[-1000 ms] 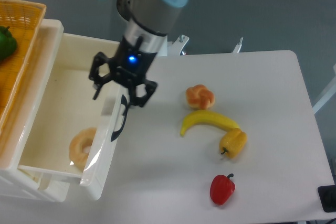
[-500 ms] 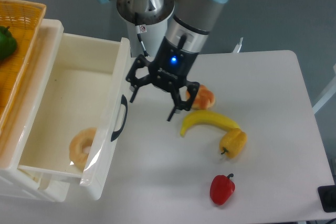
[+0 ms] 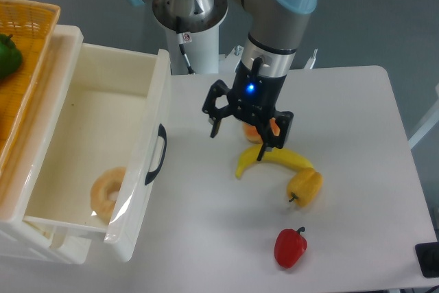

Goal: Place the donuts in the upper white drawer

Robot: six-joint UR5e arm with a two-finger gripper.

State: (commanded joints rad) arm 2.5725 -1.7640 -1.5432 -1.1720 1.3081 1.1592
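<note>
Far left: basket (image 3: 27, 46) edging into view, green vegetable (image 3: 7, 56) inside. Next, drawer (image 3: 147, 111) standing pulled open, black handle on its front; ring donut (image 3: 106, 193) lying inside, near front corner, pale beige, centre hole showing. Centre: gripper (image 3: 247, 135) hovering with fingers spread, holding nothing, directly above lobed donut (image 3: 262, 130), orange-tan, mostly hidden behind fingers, resting on table (image 3: 357, 121) just above banana (image 3: 271, 159). Likely light, soft and crumbly; calling for gentle pinch across opposite lobes, avoiding crushing. Right: yellow pepper (image 3: 305, 186) touching banana tip; red pepper (image 3: 290, 247) lying well apart, nearer front edge.
</note>
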